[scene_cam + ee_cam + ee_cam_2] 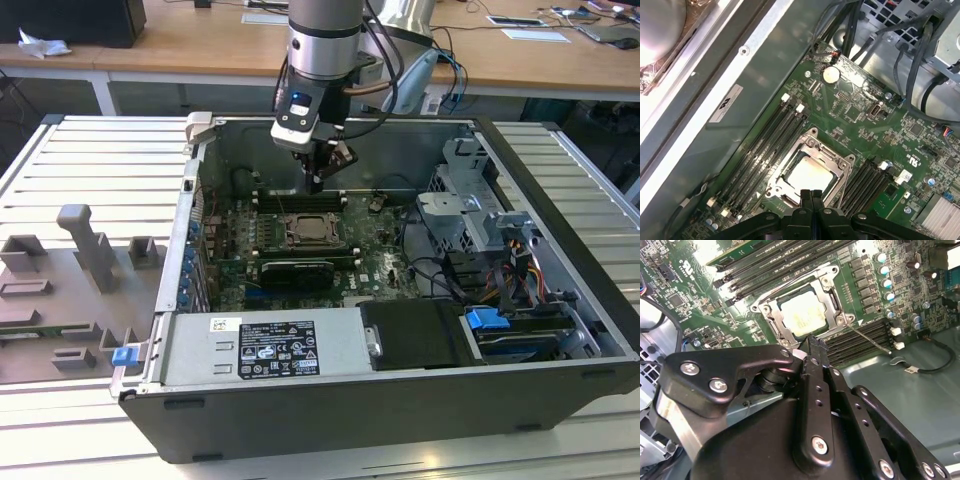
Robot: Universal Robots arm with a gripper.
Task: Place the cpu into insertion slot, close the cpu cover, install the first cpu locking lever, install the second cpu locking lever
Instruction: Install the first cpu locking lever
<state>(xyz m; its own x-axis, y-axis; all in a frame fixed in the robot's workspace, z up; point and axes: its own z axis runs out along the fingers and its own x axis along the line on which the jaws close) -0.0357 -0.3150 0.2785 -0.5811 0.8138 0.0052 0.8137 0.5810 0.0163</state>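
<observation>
At six o'clock from our gripper (317, 186) in the exterior view, fingers (807, 199) closed and empty, the cpu (312, 232) lies in the insertion slot (774, 192), cpu cover (831, 172) down.

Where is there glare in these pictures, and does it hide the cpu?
First wrist view: strong glare washes out one corner, beyond the case wall; the cpu is clear. Second wrist view: the cpu is overexposed and pale. Exterior view: evenly lit.

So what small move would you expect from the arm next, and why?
Probably a short drop of the shut gripper onto the thin locking lever. The cpu already lies in the insertion slot with the cpu cover flat around it, while that lever juts free from the socket's corner across the memory slots, close by the gripper.
</observation>
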